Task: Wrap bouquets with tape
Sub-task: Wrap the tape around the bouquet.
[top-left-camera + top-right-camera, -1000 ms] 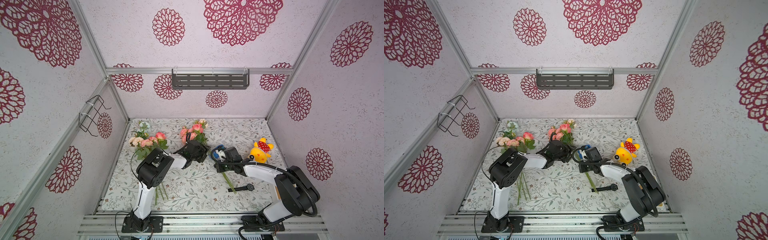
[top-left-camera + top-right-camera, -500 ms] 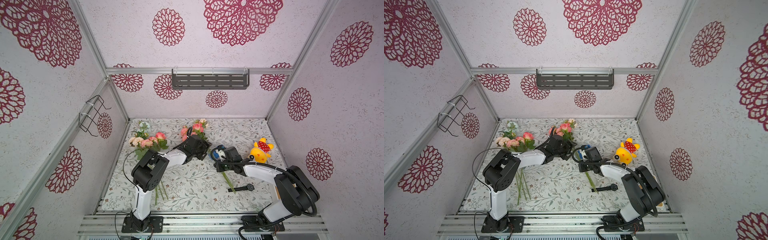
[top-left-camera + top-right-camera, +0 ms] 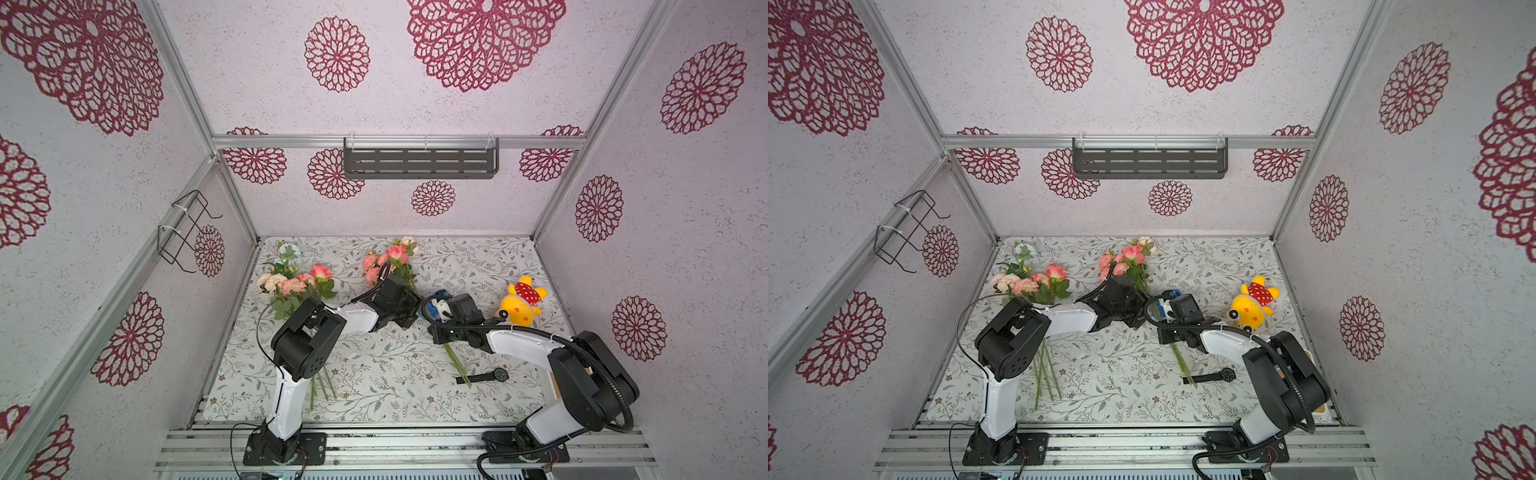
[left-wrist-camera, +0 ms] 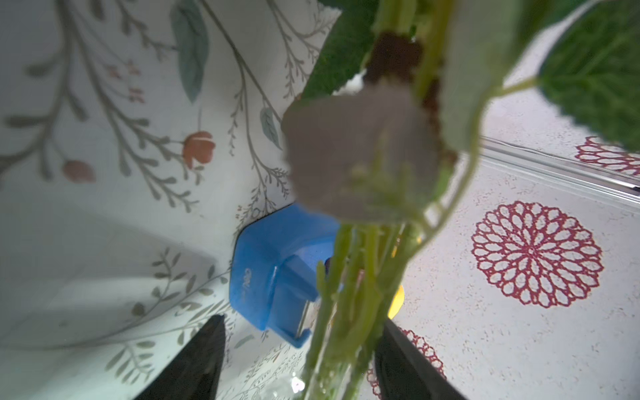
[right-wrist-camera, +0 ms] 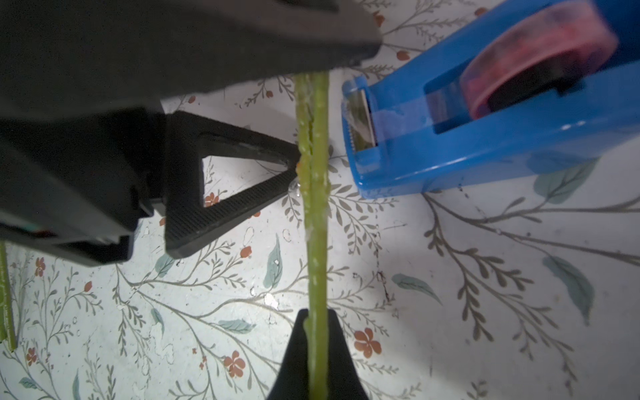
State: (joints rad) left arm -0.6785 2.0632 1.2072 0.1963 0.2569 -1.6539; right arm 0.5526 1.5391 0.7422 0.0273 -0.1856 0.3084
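While the right gripper [image 5: 317, 332] is pinching the light, whippy bouquet stems [image 5: 317, 249], the left gripper [image 4: 302, 322] is straddling them, jaws spread; gripping close beside the tape [image 5: 540, 45] is looking safest.

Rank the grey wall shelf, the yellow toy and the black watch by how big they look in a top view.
1. grey shelf, by far the largest, though it hangs higher, maybe nearer the camera.
2. yellow toy.
3. black watch, about as long as the toy but much thinner.
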